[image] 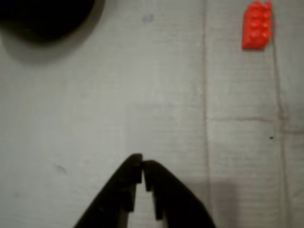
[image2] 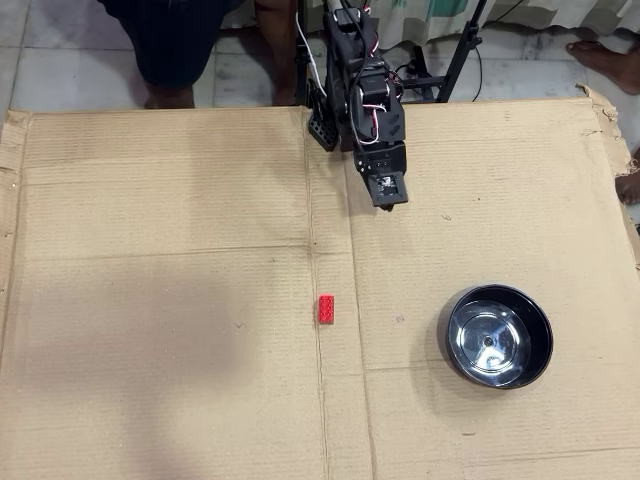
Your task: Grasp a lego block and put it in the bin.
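The red lego block point(image2: 327, 308) lies flat on the cardboard near the centre fold in the overhead view. In the wrist view it point(image: 256, 26) sits at the upper right, studs up. The steel bowl point(image2: 498, 335) stands at the lower right of the overhead view, empty. In the wrist view only its dark edge point(image: 42, 14) shows at the top left. My gripper point(image2: 389, 198) hangs near the top centre of the overhead view, well short of the block and the bowl. Its black fingers point(image: 142, 166) meet at the tips, shut on nothing, above bare cardboard.
A large cardboard sheet point(image2: 150, 300) covers the work area, with a fold line down the middle and a torn right edge. A person's legs point(image2: 170, 50) stand beyond the far edge. A foot point(image2: 605, 50) and a stand leg point(image2: 460, 50) are at the top right.
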You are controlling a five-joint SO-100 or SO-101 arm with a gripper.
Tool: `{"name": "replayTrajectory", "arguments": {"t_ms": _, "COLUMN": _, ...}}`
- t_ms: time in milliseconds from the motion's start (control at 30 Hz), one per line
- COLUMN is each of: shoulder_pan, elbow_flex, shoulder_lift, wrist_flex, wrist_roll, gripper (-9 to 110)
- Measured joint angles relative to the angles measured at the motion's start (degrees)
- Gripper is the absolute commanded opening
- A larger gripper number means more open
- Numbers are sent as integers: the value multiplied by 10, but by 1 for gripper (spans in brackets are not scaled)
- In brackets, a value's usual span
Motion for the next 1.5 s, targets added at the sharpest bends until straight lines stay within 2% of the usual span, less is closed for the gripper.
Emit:
{"name": "replayTrajectory", "arguments": {"t_ms": 333, "shoulder_pan": 3, "elbow_flex": -163, "shoulder_lift": -161, "wrist_flex": 0, "wrist_roll": 239, "gripper": 0}}
{"name": "replayTrajectory", "arguments": {"t_ms": 600, "shoulder_pan": 42, "elbow_flex": -297, "shoulder_lift": -297, "wrist_flex": 0, "wrist_roll": 374, "gripper": 0}}
{"name": "replayTrajectory", "arguments": {"t_ms": 667, "shoulder_pan": 54, "elbow_flex": -332, "shoulder_lift": -333, "wrist_flex": 0, "wrist_roll": 388, "gripper": 4}}
{"name": "replayTrajectory", "arguments": {"t_ms": 833, "shoulder_pan": 80, "elbow_flex": -424, "shoulder_lift": -429, "wrist_flex": 0, "wrist_roll": 396, "gripper": 21}}
{"name": "replayTrajectory", "arguments": {"t_ms": 967, "shoulder_pan": 97, "elbow_flex": -502, "shoulder_lift": -513, "wrist_flex": 1, "wrist_roll": 396, "gripper": 29}}
{"name": "replayTrajectory", "arguments": {"t_ms": 1500, "shoulder_pan": 176, "elbow_flex": -754, "shoulder_lift": -814, "wrist_flex": 2, "wrist_roll": 397, "gripper": 30}}
